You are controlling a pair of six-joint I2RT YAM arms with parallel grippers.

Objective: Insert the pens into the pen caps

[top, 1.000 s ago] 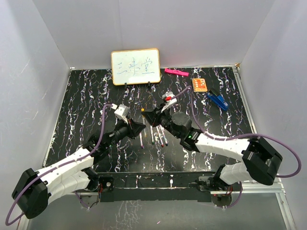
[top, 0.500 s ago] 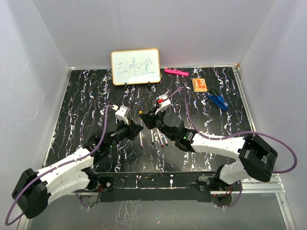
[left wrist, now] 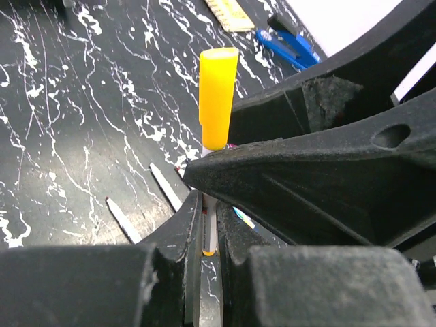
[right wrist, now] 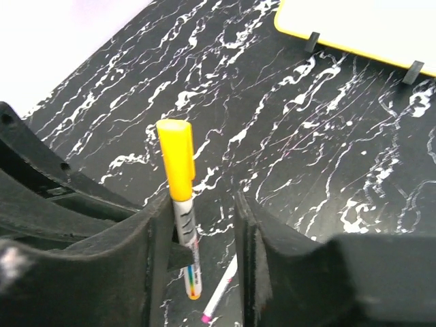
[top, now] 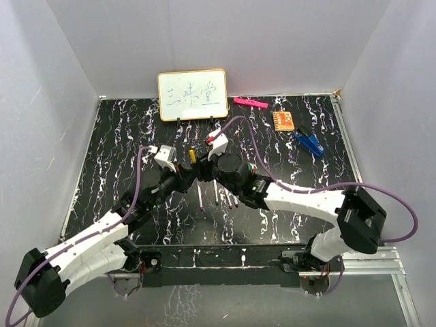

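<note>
My left gripper (left wrist: pixel 210 204) is shut on a white pen (left wrist: pixel 210 235) and holds it upright above the table. A yellow cap (left wrist: pixel 218 95) sits on the pen's upper end. In the top view the cap (top: pixel 192 156) stands between my left gripper (top: pixel 191 174) and right gripper (top: pixel 205 169). My right gripper (right wrist: pixel 204 225) is open around the pen (right wrist: pixel 187 238), which lies against its left finger, with the cap (right wrist: pixel 176 160) above it. Several uncapped pens (top: pixel 216 197) lie on the table below. I cannot make out the other caps.
A small whiteboard (top: pixel 193 95) stands at the back. A pink bar (top: pixel 250 103), an orange card (top: pixel 284 120) and a blue clip (top: pixel 310 142) lie at the back right. White walls enclose the black marbled table (top: pixel 122 143).
Both grippers have moved together to the left and a little farther back, carrying the yellow-capped pen with them. The pens on the table have not moved.
</note>
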